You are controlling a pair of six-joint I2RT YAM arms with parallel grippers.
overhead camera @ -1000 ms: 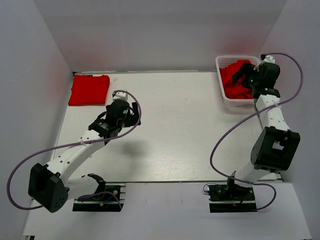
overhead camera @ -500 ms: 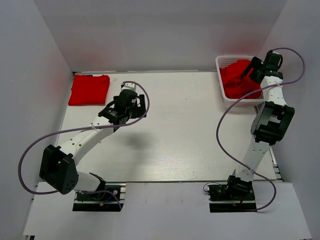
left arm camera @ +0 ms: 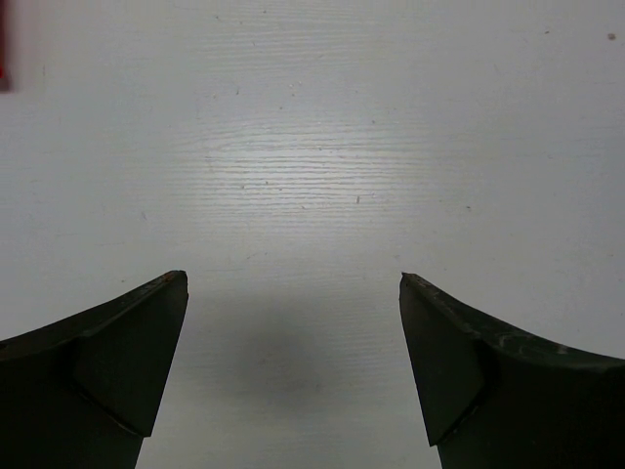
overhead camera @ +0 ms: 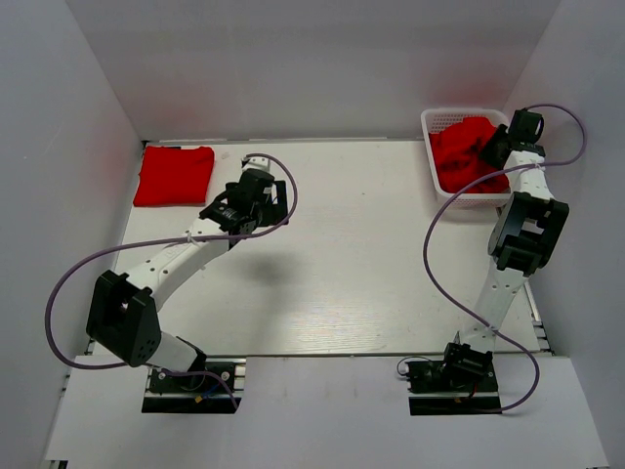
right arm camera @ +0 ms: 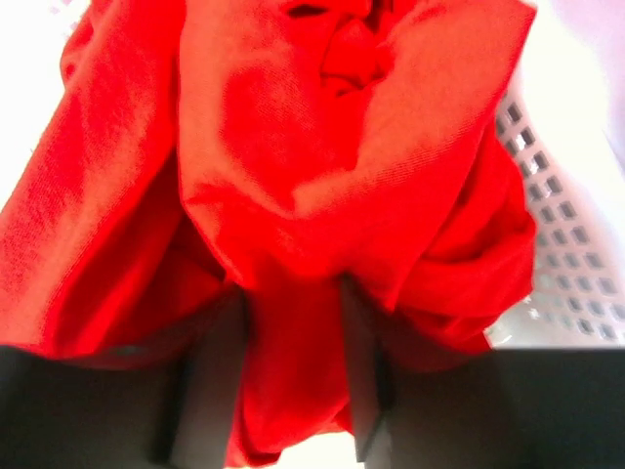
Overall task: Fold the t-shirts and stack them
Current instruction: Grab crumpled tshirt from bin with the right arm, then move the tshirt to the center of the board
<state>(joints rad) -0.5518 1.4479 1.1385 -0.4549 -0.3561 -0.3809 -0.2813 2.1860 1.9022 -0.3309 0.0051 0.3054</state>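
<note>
A: The left fingers (left arm camera: 107, 362), how do they stand?

B: Wide apart, with nothing between them. The left gripper (left arm camera: 293, 278) hangs over bare table (left arm camera: 312, 147), and a faint shadow lies on the wood below it.

A: And the right fingers (right arm camera: 210, 391)?

B: Closing on red cloth. A fold of the shirt (right arm camera: 322, 166) runs down between them, and the rest bulges out above the right gripper (right arm camera: 293, 288).

A: Where does that shirt sit?

B: In the basket (overhead camera: 431, 119) at the table's far right corner. The wrist view shows white mesh wall to the right of the cloth. It is one crumpled red heap, and I cannot tell whether it is one shirt or several.

A: Any other shirt out?

B: A folded shirt (overhead camera: 174, 176) lies flat at the far left corner, well apart from the basket. The left gripper is near it, on its right, not touching. A sliver of red shows at the left edge of the left wrist view.
</note>
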